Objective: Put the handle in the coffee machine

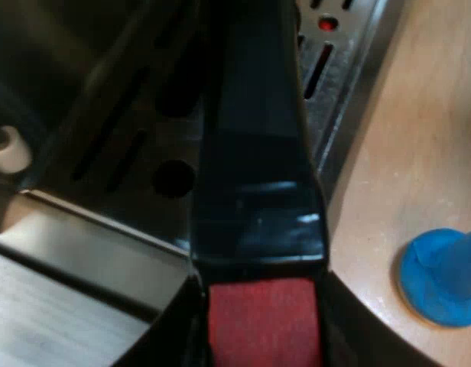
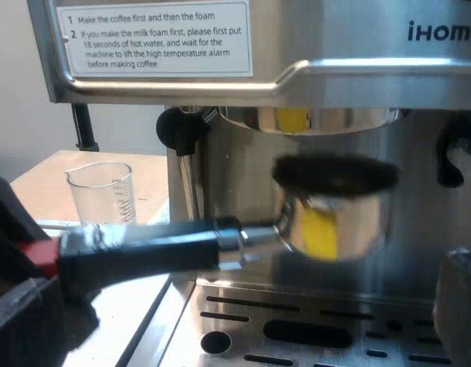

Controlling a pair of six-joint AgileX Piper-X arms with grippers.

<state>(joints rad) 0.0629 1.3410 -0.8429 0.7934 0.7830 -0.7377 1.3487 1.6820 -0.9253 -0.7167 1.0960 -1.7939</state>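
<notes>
Both fingers [image 1: 178, 336] of the left claw [image 1: 262, 336] pinch the red-tipped handle [image 1: 254, 191], the holder [image 2: 335, 222] ahead of it under the espresso machine [image 2: 358, 76].

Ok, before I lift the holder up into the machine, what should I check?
1. Grip: left gripper shut on the holder at its red end: ok.
2. Line-up: holder's basket roughly under the machine's ring: ok.
3. Seating: basket up in the ring: not ok, a gap shows between them.
4. Level: handle lies about level: ok.
5. Clearance: glass stands apart from the handle, and the tamper sits apart on the table: ok.
6. Grounds in the basket: cannot tell.
</notes>
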